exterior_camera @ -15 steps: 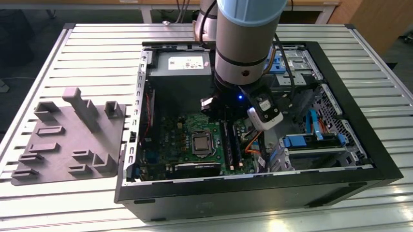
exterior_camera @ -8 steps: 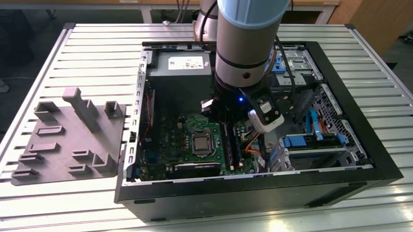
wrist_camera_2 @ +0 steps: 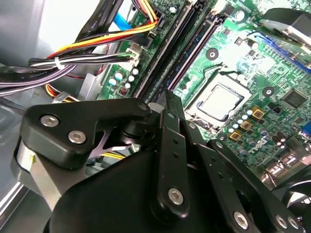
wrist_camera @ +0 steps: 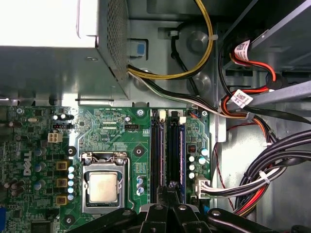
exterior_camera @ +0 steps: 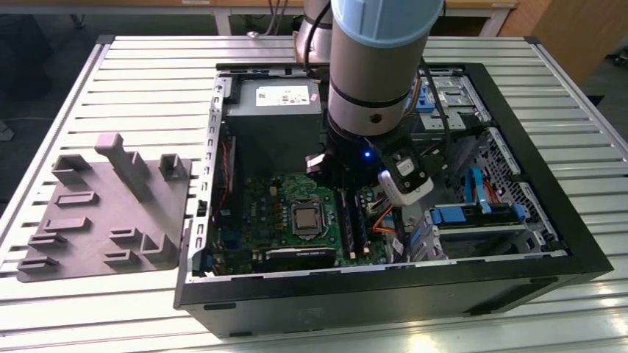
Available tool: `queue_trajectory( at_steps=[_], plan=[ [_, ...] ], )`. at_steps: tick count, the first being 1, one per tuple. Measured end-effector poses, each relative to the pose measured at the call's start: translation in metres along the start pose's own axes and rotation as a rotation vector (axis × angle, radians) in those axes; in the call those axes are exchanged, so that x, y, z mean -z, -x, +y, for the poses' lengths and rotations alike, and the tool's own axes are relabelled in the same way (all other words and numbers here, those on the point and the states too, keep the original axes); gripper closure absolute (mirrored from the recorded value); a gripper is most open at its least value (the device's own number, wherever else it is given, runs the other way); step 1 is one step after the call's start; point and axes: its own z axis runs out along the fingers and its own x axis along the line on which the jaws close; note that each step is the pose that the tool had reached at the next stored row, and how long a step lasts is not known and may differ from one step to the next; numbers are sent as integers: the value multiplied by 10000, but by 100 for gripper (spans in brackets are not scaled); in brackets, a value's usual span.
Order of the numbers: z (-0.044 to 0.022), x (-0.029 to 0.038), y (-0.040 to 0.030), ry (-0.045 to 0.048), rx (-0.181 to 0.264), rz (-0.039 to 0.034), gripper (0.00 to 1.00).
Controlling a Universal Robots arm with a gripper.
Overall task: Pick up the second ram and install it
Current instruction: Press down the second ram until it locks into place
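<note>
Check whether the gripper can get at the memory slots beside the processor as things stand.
Probably yes. In the first wrist view the gripper, jaws shut, hangs right above the memory slots in the open case. The cables lie off to one side, not across the slots.

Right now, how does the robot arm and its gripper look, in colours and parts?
The arm is a thick grey cylinder with a light blue cap at a joint and a black wrist section showing a small blue light. A white camera module hangs at its side. The gripper is matte black, built from flat linkage bars joined by silver screws.
</note>
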Motion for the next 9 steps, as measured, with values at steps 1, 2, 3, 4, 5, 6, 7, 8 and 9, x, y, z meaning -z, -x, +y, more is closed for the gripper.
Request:
queue_trajectory(
  at_steps=[1, 2, 3, 4, 5, 6, 7, 8, 9],
  plan=[
    [1, 0, 0, -1, 1, 0, 89],
    [3, 0, 0, -2, 0, 0, 89],
    [6, 0, -1, -1, -1, 0, 89],
    [10, 0, -1, -1, -1, 0, 89],
    [15, -1, -1, -1, -1, 0, 89],
    [18, -1, -1, -1, 0, 0, 89],
    [21, -1, -1, 0, -1, 0, 89],
    [24, -1, -1, -1, -1, 0, 89],
    [27, -2, -2, 0, -1, 0, 89]
  ],
)
